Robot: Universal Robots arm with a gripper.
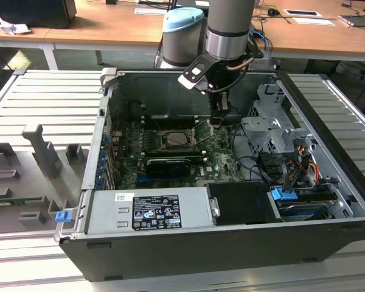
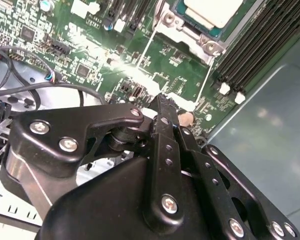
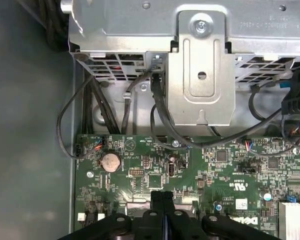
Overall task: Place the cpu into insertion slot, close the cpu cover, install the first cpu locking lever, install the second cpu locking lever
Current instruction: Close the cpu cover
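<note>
The cpu, a pale silvery square, lies in the insertion slot, whose silver rim carries screws. In the exterior view the slot sits mid-motherboard, and my gripper hangs just to the exterior view's right of it, low over the board. Both black fingers are pressed together with nothing between them in both wrist views. A thin wire locking lever runs slantwise beside the slot, and a second lever lies near the fingertips. I cannot tell the cpu cover apart from the rim.
The open computer case walls in the board. A silver drive cage with black cables stands beside the gripper. Black memory slots flank the socket. The power supply fills the front, and grey fixtures lie outside.
</note>
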